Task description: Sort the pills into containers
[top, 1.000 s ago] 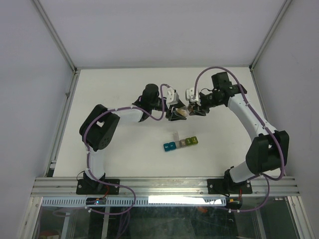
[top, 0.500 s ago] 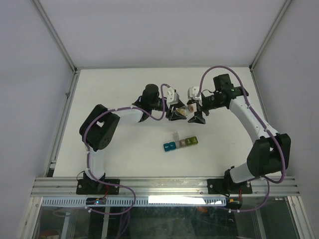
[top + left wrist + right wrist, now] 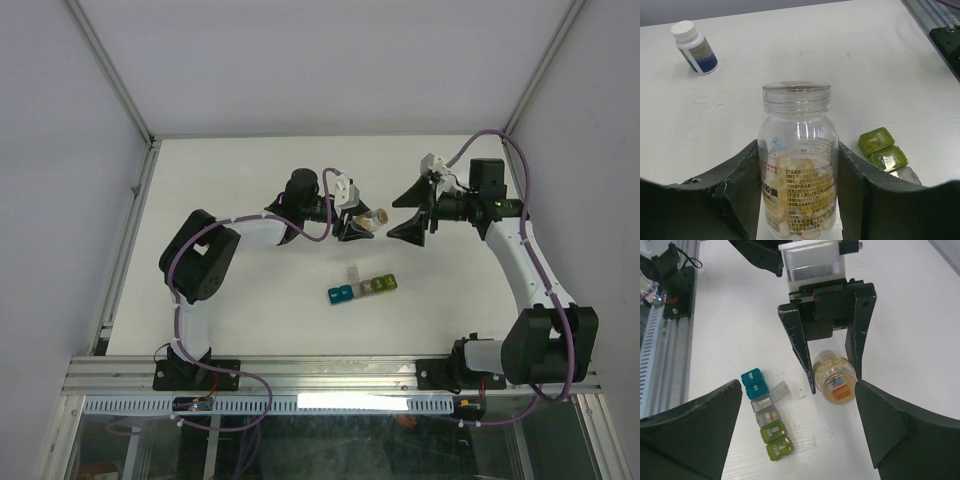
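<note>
1. White counter (image 3: 230,170), pale walls (image 3: 300,60) on three sides.
2. Containers (image 3: 362,287) lie mid-counter, one lid (image 3: 780,391) open; white-capped bottle (image 3: 694,47) sits apart.
3. Left fingers (image 3: 735,195) pinch a clear bottle (image 3: 797,165); right fingers (image 3: 690,425) spread, empty.

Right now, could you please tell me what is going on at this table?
The left gripper is shut on a clear pill bottle filled with pale capsules. The right gripper stands open, apart from the bottle and holding nothing. The pill organiser lies on the white table nearer the arm bases, with one lid flipped open and the others apparently closed. Whether any cell already holds pills is hard to tell.
</note>
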`<state>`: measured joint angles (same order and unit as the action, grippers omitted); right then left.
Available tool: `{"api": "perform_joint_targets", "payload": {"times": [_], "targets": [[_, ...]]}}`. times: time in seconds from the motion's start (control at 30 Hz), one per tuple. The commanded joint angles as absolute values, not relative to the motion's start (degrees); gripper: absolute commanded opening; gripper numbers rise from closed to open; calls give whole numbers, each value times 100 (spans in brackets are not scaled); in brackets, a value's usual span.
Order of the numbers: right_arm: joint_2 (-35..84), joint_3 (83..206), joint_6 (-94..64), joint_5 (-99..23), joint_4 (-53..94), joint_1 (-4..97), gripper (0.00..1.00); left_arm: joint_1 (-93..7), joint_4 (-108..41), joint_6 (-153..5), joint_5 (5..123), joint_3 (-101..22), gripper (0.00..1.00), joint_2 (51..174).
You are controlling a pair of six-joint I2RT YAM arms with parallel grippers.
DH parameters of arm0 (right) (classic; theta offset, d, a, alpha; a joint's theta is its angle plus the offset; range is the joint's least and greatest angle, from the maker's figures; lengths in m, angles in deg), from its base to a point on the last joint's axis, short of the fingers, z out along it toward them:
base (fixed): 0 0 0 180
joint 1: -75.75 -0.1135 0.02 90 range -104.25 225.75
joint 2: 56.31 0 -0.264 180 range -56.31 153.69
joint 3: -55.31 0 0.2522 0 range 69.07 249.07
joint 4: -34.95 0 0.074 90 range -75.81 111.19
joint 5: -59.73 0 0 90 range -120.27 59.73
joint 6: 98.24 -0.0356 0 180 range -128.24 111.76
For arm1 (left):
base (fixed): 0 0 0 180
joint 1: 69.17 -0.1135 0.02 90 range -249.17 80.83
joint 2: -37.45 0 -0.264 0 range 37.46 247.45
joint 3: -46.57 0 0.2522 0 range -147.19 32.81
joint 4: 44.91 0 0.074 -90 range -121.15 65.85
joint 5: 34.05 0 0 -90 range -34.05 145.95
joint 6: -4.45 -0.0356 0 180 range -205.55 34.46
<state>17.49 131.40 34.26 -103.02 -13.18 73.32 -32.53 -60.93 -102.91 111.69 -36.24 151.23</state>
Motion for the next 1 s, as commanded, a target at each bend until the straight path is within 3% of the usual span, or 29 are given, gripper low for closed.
{"api": "perform_joint_targets", "payload": {"times": [0.0, 0.2, 0.57, 0.97], "targets": [[1837, 12939, 1416, -9766, 191, 7349, 87, -3290, -6365, -10354, 11236, -3628, 0, 14833], [2219, 13187, 754, -8738, 73, 7195, 81, -3287, -6375, -10353, 11218, -3632, 0, 14846], [2654, 13515, 894, -8060, -452, 6748, 79, -3292, -6384, -10352, 11196, -3640, 0, 14869], [2648, 13612, 923, -7932, -515, 6566, 58, -3287, -6383, -10354, 11197, -3649, 0, 14881]]}}
